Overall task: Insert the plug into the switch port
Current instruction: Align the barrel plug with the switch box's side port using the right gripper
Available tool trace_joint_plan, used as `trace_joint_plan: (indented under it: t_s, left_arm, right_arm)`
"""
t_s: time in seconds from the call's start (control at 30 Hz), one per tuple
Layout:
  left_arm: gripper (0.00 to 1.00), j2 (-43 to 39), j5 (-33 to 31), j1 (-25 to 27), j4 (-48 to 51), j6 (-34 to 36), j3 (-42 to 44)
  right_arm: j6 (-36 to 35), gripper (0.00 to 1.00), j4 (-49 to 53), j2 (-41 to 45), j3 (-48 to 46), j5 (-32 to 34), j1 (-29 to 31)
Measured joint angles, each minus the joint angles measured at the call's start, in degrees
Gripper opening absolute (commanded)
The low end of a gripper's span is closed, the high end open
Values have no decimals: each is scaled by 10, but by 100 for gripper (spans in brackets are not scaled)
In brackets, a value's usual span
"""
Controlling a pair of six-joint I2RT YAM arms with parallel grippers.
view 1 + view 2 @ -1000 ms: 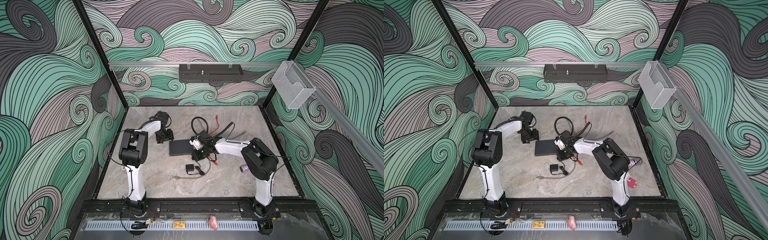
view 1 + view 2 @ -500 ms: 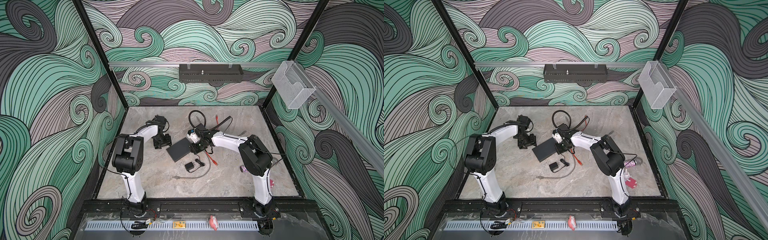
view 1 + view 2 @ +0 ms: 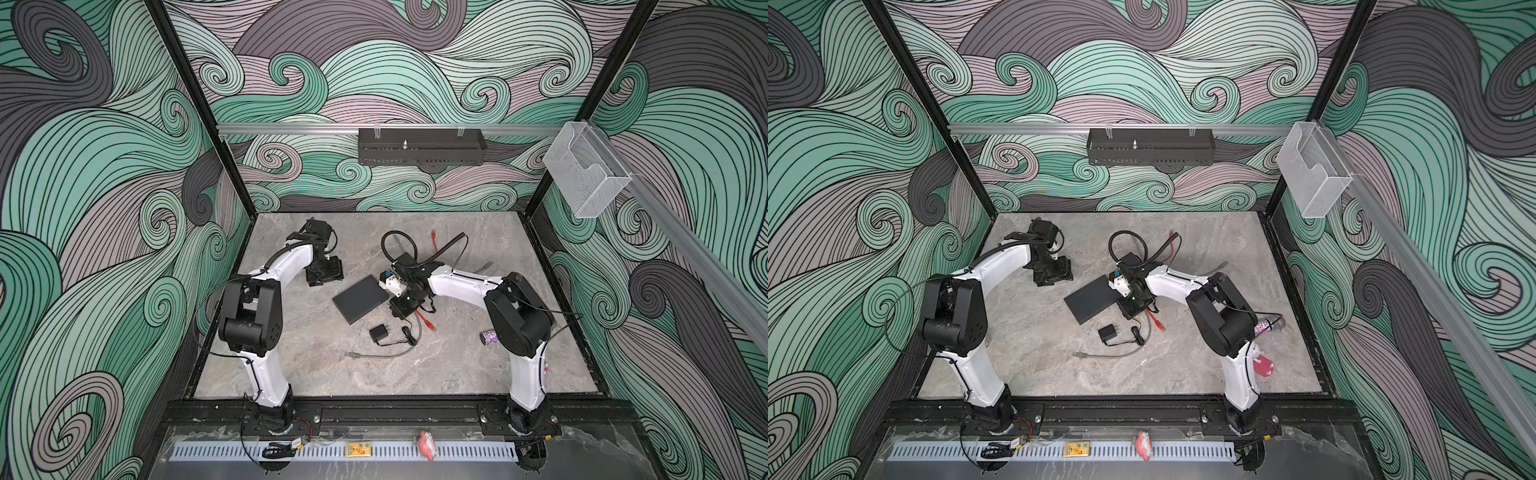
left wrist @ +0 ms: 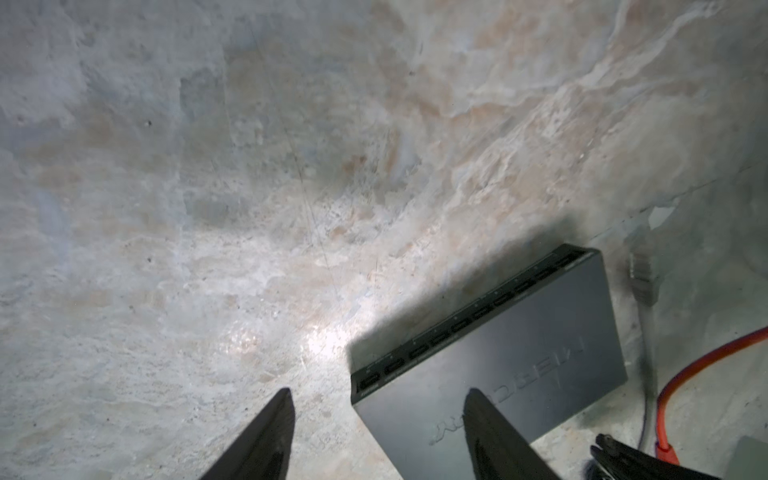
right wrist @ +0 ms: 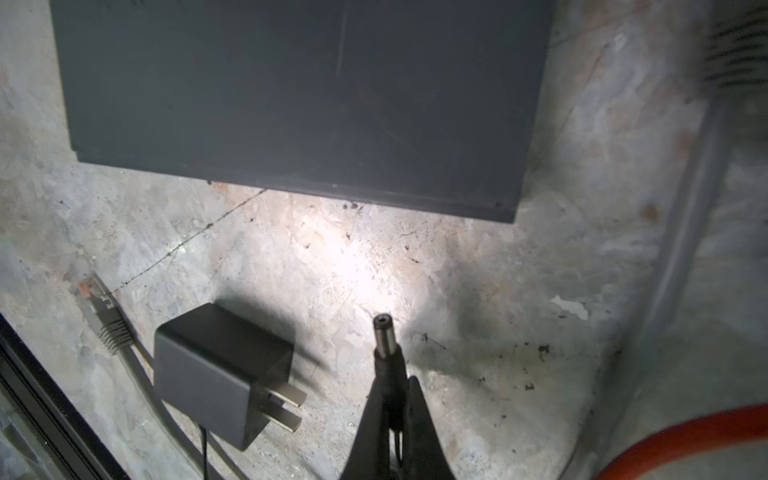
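Switch (image 4: 519,365) logo reads "MERCU…", rest hidden, L jaws apart near its corner, R jaws clamped on plug (image 5: 384,343)

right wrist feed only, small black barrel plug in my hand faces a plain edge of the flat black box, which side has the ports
observer: The port row runs along the flat matte-black switch's far long side, away from your plug; the left wrist view shows it.
operator: is the left hand holding the box
observer: No, the left hand is open and empty, one finger over a corner of the switch.
operator: where does it stand
observer: In both top views it sits off the switch's port side, across from you.
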State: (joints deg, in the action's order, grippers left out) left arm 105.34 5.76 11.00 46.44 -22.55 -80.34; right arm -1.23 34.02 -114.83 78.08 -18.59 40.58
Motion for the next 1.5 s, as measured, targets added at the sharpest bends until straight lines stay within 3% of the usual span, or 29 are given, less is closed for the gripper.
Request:
trace_joint_plan:
  t_s: [0.43,0.67,1.07,1.5]
  left_arm:
    - [62,69,5,0,-22,15,-21]
    - [62,65,9,0,-27,20,-19]
    - [62,61,29,0,-38,20,-12]
    - [62,47,40,0,-42,20,-9]
  right_arm:
    - [16,5,28,-58,53,-61,-6]
    - [19,17,36,-59,57,-63,-8]
    - [14,18,39,-53,56,-38,-7]
    - [-6,21,19,17,11,46,36]
